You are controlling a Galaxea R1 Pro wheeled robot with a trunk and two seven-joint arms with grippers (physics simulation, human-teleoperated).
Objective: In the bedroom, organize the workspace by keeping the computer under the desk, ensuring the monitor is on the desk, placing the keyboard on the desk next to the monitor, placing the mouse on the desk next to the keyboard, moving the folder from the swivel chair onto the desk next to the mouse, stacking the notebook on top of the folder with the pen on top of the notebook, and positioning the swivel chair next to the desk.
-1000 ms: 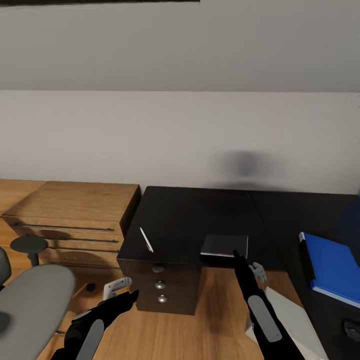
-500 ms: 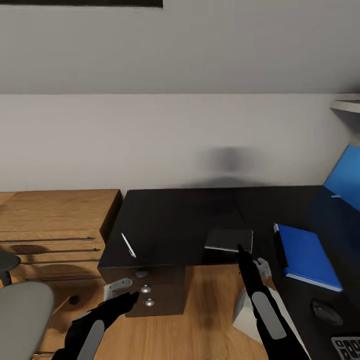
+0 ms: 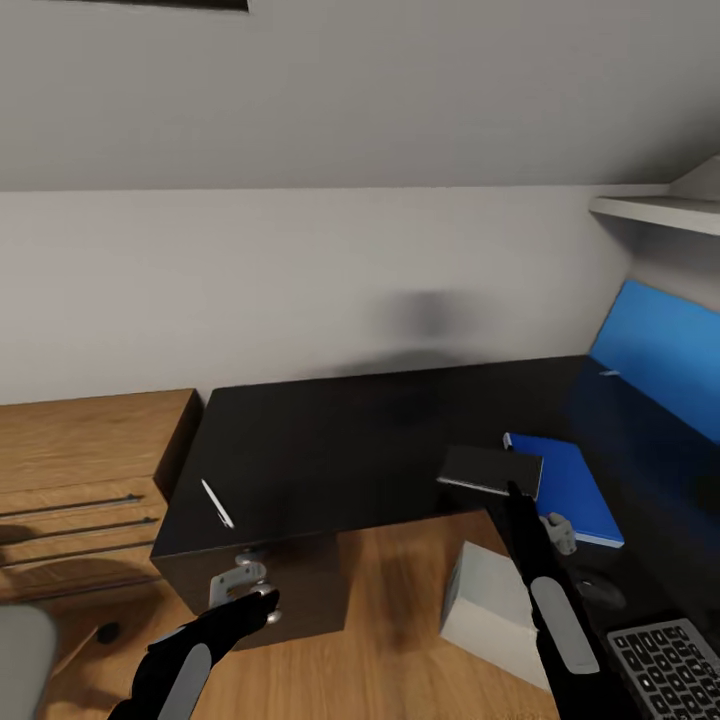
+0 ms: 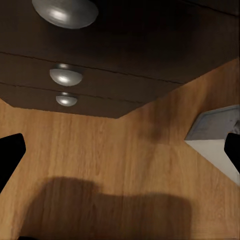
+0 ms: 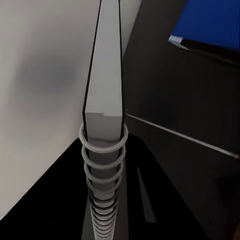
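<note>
The right gripper (image 3: pixel 528 512) is pinching the notebook (image 3: pixel 490 470) by its near edge and holding it flat above the worktop (image 3: pixel 330 440). In the right wrist view the spiral binding (image 5: pixel 102 165) runs straight out between the jaws, so the grip sits on the spine side.

The step in hand looks like stacking the notebook on the folder (image 3: pixel 570 480). The folder lies on the worktop just beyond and to the right of the right gripper, and the notebook's far corner appears to overlap the folder's near left edge. To do it well, carry the notebook further right until it sits over the middle of the folder. Keep it level, lower it until it rests on the cover, and only then let the jaws part. Releasing from height risks it sliding off, since it is thin and held at 1 edge.

The keyboard (image 3: pixel 668 668) is close by on the right gripper's right, so the forearm should stay clear of it. The computer (image 3: pixel 500 600) stands on the floor below the right gripper, under the worktop.

The left gripper (image 3: pixel 250 590) hangs spread and empty in front of the drawer knobs (image 4: pixel 65 76). The pen (image 3: pixel 216 503) lies on the worktop just beyond the left gripper, well to the left of the notebook, waiting for the last step.
</note>
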